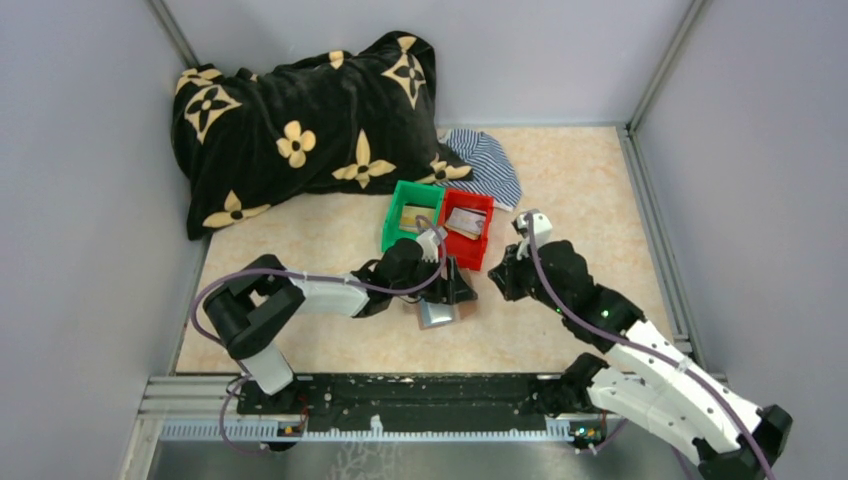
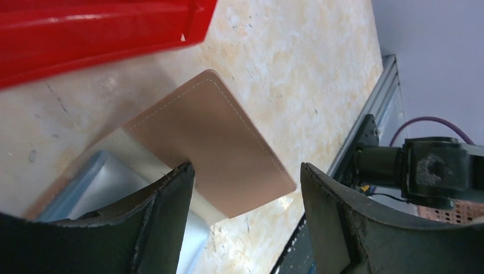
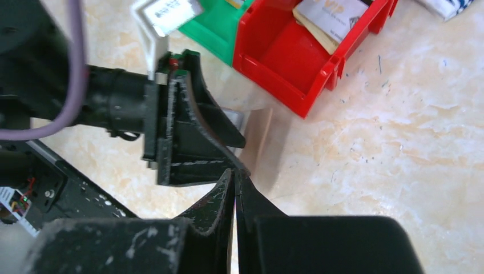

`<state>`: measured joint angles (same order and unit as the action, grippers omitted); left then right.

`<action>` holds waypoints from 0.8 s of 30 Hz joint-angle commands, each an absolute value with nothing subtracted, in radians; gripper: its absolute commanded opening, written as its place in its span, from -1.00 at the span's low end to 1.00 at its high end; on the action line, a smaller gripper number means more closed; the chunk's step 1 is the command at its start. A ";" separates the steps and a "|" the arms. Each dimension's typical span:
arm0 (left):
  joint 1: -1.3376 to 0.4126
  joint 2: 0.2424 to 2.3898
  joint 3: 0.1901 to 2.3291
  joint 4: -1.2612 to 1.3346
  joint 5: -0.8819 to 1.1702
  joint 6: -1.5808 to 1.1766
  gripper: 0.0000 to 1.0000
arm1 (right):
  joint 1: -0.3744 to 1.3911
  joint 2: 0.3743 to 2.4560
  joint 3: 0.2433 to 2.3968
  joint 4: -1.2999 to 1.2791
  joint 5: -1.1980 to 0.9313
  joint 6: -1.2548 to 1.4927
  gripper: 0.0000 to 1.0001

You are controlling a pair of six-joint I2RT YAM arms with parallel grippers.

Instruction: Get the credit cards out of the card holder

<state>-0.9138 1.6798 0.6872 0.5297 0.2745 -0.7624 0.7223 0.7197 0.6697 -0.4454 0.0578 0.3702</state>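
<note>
walls (image 1: pixel 540 50): plain grey panels | tabletop (image 1: pixel 590 200): beige marbled | frame (image 1: pixel 660 62): aluminium rails at corners | light: even

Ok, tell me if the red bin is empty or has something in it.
Not empty. The red bin holds cards: a pale printed one lies on a tan one.

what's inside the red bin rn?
The red bin holds a pale printed card lying on a tan card. Anything beneath those two is covered, and the bin's far end is cut off in the right wrist view.

"VIP" legible on card (image 3: pixel 335 13) in red bin (image 3: pixel 275 67).
</note>
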 commanded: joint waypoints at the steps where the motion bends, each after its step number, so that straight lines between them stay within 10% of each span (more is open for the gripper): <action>1: -0.923 1.738 0.748 0.483 0.212 -0.709 0.50 | 0.715 0.669 0.668 -0.434 0.078 0.370 -0.92; 24: -0.935 1.729 0.758 0.396 0.142 -0.704 0.49 | 0.715 0.975 0.481 -0.064 -0.052 0.447 -1.00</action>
<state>-0.9382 1.7485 0.7738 0.4213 0.1490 -0.7136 0.7216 0.9222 0.4843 -0.1936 -0.0341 0.4328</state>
